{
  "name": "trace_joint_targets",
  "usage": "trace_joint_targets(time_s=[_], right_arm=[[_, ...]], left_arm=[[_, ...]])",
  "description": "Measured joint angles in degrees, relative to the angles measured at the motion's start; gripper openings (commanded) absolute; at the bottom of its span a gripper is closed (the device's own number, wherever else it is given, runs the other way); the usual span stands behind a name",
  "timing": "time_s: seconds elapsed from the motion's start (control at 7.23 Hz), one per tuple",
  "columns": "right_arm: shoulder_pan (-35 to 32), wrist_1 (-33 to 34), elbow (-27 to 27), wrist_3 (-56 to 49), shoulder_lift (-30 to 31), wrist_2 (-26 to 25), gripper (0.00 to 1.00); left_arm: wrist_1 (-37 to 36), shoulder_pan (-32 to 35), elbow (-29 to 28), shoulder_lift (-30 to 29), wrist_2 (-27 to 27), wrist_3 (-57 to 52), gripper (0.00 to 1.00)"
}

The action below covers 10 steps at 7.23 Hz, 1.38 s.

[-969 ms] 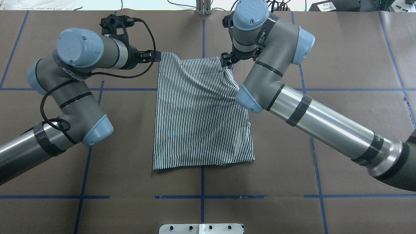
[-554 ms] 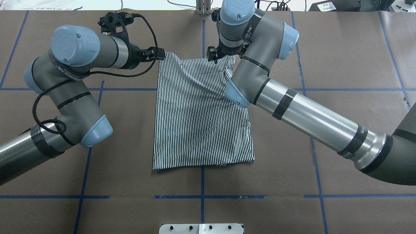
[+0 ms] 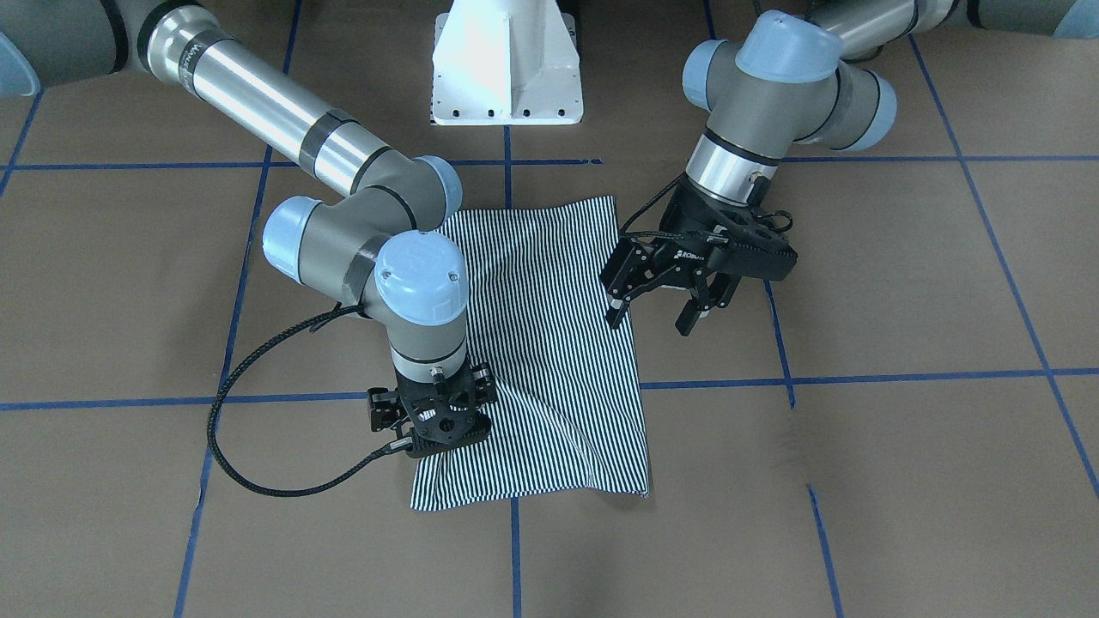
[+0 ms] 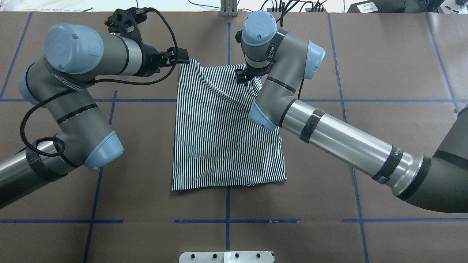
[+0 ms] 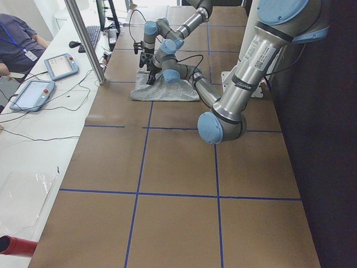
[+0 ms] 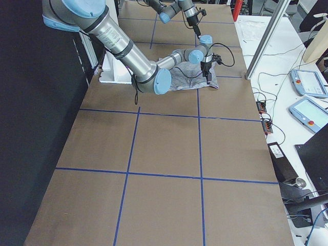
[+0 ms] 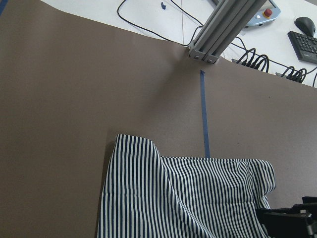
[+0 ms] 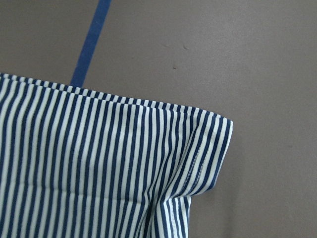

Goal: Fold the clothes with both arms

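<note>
Spread wide with nothing between its fingers, the left gripper [image 3: 649, 321] hangs at the side edge of the striped shirt [image 3: 549, 343], one fingertip right against that edge in the front-facing view. We read this as a hand lining up for a pinch, and it looks raised off the table [image 4: 365, 73], though we cannot judge how high. From this gripper the shirt lies inward, toward the other arm, and runs back toward the robot's base. Its far corner on this side stands up in a small peak. The right gripper [image 3: 436, 421] is down over the cloth near the far corner on its own side. Its fingers are parted, not clamped on the fabric. We take its low stance as pinning or taking hold of that end for a fold. From it a raised crease runs across the shirt toward the far edge, and its wrist camera shows the hemmed corner lying rumpled just ahead.
</note>
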<state>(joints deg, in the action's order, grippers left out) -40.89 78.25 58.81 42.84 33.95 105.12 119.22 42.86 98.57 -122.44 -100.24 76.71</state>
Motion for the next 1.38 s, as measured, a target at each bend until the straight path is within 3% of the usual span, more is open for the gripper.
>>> trace_joint_targets(time_s=[1.38], right_arm=[[-4.46,0.20,-3.21,-9.62,1.87,-1.79,1.00]], left_arm=[[-0.20,-0.22,1.34,-0.47,-0.04,0.60,1.00]])
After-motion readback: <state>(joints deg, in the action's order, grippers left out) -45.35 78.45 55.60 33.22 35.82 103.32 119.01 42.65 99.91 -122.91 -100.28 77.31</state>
